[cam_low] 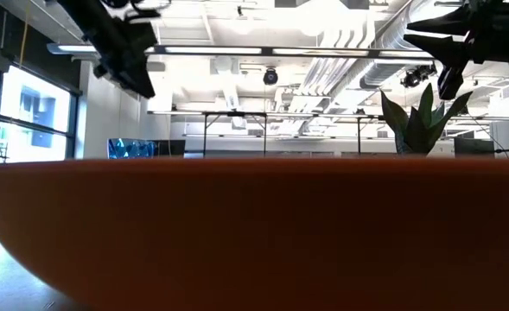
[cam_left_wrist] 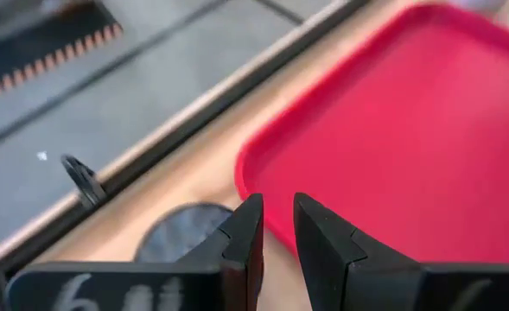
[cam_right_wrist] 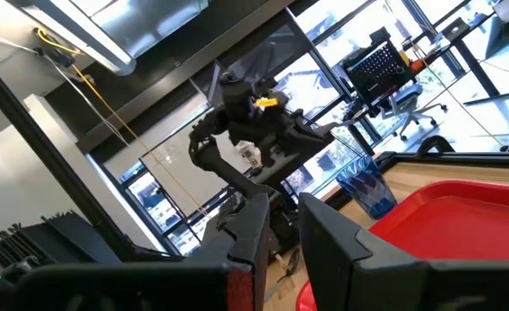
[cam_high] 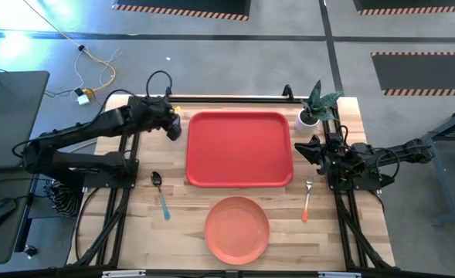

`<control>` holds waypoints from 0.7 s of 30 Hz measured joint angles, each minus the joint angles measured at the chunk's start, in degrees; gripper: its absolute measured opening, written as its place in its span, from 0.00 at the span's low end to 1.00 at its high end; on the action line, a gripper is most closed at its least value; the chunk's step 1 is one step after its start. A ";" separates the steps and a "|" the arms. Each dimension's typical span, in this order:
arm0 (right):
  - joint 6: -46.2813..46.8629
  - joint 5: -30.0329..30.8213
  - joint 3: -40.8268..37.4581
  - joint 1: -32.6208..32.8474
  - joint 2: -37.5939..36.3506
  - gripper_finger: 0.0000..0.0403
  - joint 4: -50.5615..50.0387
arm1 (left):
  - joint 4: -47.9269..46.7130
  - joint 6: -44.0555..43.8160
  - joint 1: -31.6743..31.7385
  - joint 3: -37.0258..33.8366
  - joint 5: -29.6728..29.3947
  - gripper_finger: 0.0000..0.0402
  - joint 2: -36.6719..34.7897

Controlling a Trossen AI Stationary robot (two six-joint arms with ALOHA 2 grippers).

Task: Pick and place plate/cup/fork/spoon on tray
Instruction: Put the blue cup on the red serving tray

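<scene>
The red tray (cam_high: 239, 149) lies in the middle of the table. The salmon plate (cam_high: 237, 229) lies near the front edge and fills the low view (cam_low: 254, 233). The teal-handled spoon (cam_high: 161, 194) lies left of the plate, and the orange-handled fork (cam_high: 307, 199) lies to its right. The blue cup (cam_right_wrist: 364, 186) stands by the tray's far left corner; in the high view my left gripper hides it. My left gripper (cam_high: 174, 127) (cam_left_wrist: 276, 203) hovers there, slightly open and empty. My right gripper (cam_high: 310, 149) (cam_right_wrist: 283, 203) is slightly open and raised off the tray's right edge.
A white pot with a green plant (cam_high: 312, 112) stands at the far right corner, close behind my right gripper. Black frame rails (cam_high: 127, 201) run along the table's left and right sides. Bare wood shows between the tray and the plate.
</scene>
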 joint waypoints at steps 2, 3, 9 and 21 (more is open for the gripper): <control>-0.01 0.00 0.00 0.00 0.00 0.14 0.00 | -0.24 -0.04 0.95 -0.02 2.33 0.15 2.03; -0.01 0.00 0.00 0.00 0.00 0.14 0.00 | -0.37 -0.05 1.40 -0.02 3.44 0.15 2.96; 0.00 0.00 0.00 0.00 0.00 0.14 0.00 | -0.98 -0.56 4.63 -0.02 8.00 0.15 7.91; 0.00 0.00 0.02 0.00 0.00 0.14 -0.02 | -1.89 0.45 10.33 -0.02 15.71 0.15 11.17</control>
